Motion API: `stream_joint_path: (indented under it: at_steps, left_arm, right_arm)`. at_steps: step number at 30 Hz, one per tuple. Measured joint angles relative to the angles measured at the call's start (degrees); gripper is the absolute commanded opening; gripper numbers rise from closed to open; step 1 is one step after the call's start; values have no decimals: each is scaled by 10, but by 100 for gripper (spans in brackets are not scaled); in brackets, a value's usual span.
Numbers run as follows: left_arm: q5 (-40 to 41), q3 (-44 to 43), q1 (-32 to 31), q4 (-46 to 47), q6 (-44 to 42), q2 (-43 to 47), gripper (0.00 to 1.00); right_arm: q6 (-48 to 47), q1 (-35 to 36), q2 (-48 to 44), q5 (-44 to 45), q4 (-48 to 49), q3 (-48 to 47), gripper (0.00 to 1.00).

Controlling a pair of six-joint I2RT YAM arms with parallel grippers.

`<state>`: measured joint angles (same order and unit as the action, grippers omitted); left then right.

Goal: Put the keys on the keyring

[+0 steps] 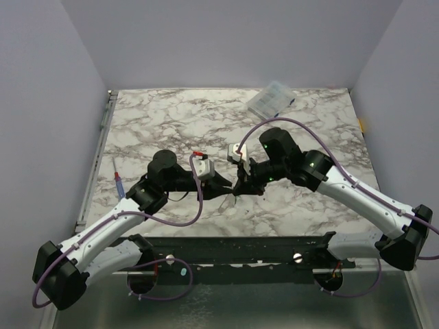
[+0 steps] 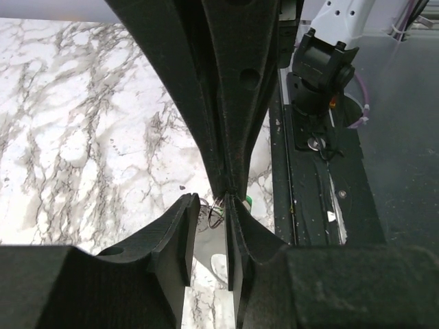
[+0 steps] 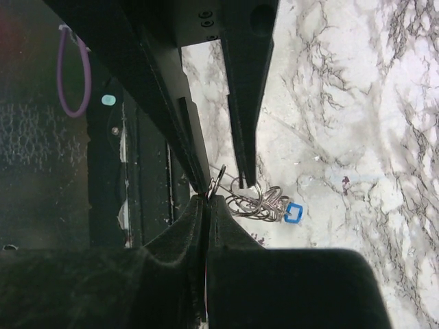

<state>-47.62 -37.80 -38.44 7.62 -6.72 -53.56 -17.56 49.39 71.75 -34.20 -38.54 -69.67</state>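
Note:
Both grippers meet tip to tip over the marble near the table's front middle. My right gripper [image 3: 208, 197] [image 1: 241, 186] is shut on a thin silvery loop of the keyring [image 3: 217, 179]. A tangle of silvery rings [image 3: 257, 200] hangs from that loop, well above the table, and ends in the blue key head [image 3: 293, 213]. My left gripper [image 2: 208, 200] [image 1: 228, 186] stands open with a narrow gap, and ring wire [image 2: 215, 214] shows between its tips. One of its fingers [image 3: 243, 137] pokes into the ring tangle. A bit of the green key head [image 2: 248, 202] peeks out beside the right finger.
A clear plastic compartment box [image 1: 271, 99] sits at the table's back right. A red and blue pen-like tool [image 1: 119, 185] lies by the left edge. The black mounting rail [image 1: 240, 247] runs along the front edge, in front of both grippers.

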Motion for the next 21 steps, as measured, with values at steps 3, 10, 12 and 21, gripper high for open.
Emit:
stream_joint_path:
  at_steps: [3, 10, 12, 21]
  left_arm:
    - [-9, 0, -1, 0, 3, -3, 16]
    - [-24, 0, -1, -1, 9, -13, 0]
    - [-26, 0, -1, -2, 10, -14, 0]
    - [-30, 0, -2, 2, 16, -14, 0]
  right_arm:
    - [-1, 0, 0, 3, 0, 0, 1]
    - [-5, 0, -2, 9, 3, 8, 1]
    - [-5, -1, -2, 10, 4, 9, 1]
    - [-4, -1, -26, 10, 32, 35, 9]
